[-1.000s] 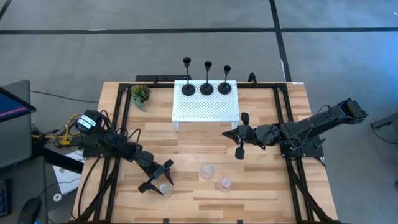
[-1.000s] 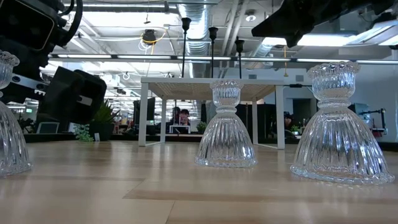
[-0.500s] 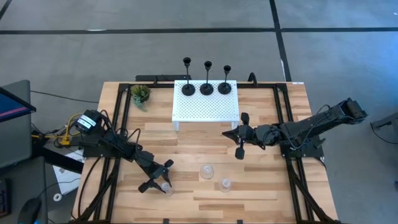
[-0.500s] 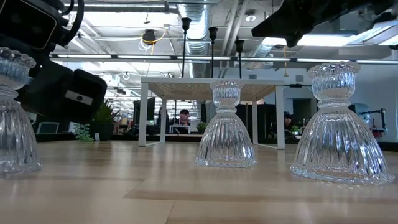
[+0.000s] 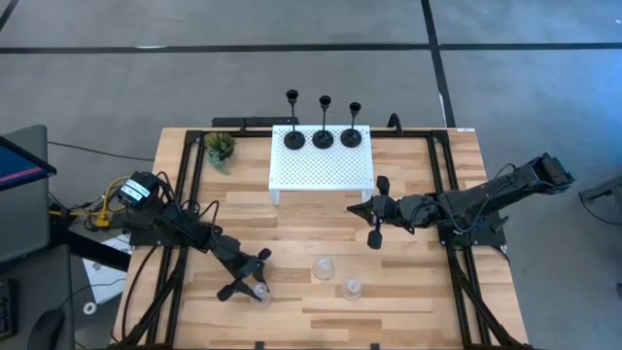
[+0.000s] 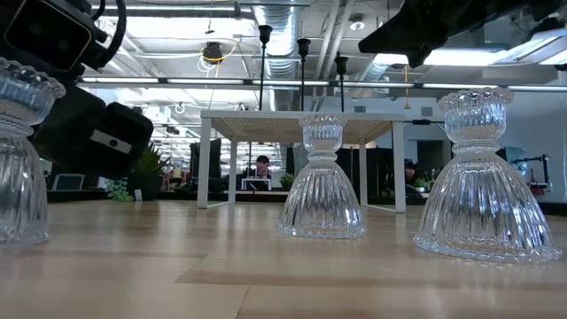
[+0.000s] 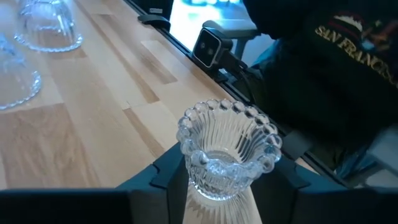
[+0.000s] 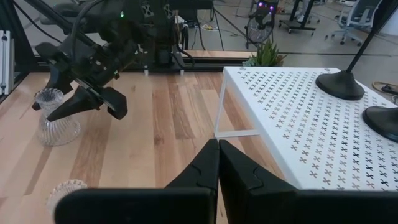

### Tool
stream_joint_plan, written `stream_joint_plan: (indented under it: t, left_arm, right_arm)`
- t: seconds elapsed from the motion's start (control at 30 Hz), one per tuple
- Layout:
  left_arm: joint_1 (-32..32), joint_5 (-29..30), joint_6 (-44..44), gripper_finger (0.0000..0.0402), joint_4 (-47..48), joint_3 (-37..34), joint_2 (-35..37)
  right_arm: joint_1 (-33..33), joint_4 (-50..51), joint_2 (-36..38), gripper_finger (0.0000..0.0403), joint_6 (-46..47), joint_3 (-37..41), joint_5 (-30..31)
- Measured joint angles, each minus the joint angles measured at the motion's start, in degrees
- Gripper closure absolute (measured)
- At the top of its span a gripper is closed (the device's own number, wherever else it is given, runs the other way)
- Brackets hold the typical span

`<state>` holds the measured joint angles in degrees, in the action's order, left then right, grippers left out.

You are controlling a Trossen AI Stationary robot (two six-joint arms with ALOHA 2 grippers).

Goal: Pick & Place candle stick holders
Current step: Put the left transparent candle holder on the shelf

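Three clear glass candle stick holders stand near the table's front. My left gripper (image 5: pixel 253 282) is shut on the leftmost one (image 5: pixel 259 291), whose beaded cup (image 7: pixel 229 146) shows between the fingers. The other two (image 5: pixel 323 267) (image 5: pixel 352 288) stand free on their wide bases to its right. Three black holders (image 5: pixel 294 138) (image 5: pixel 323 138) (image 5: pixel 352 136) rest on their disc bases on the white rack (image 5: pixel 321 170). My right gripper (image 5: pixel 376 233) is shut and holds nothing, just off the rack's front right corner. My left gripper pinches the glass holder between its two fingers, just below the beaded cup, at the narrow neck (image 7: pixel 221 186). One finger (image 7: pixel 168 180) is on each side. The fingers come roughly level from the table's left. The holder is tilted with its base (image 6: pixel 18 232) at the table top.
A small potted plant (image 5: pixel 220 146) stands at the far left, beside the rack. Black frame rails (image 5: pixel 185 194) run along the table's sides. A person in a dark shirt (image 7: pixel 348 68) and a small camera (image 7: pixel 208 45) are at the near edge.
My left gripper has shut on the leftmost glass holder. The holder has shifted a little toward the table's right as the fingers came in, and it has tipped that way.
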<state>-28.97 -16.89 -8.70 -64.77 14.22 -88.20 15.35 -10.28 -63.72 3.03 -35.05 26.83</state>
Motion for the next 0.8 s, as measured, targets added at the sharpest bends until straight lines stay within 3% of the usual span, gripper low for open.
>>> stream_joint_plan:
  t: [0.27, 0.47, 0.8]
  left_arm:
    - [0.1, 3.5, -4.5, 0.0264, 1.0, 0.0, 1.5]
    - [0.1, 4.1, -5.3, 0.0264, 2.2, -0.1, 7.6]
    - [2.6, 18.5, -6.7, 0.0264, 19.7, -0.1, 23.2]
  right_arm:
    - [0.0, 1.6, 0.0, 0.0403, -0.4, 0.0, 0.0]
    - [0.0, 2.6, 0.0, 0.0403, -0.4, 0.0, 0.0]
    - [0.0, 3.5, 0.0, 0.0403, -0.6, 0.0, 0.1]
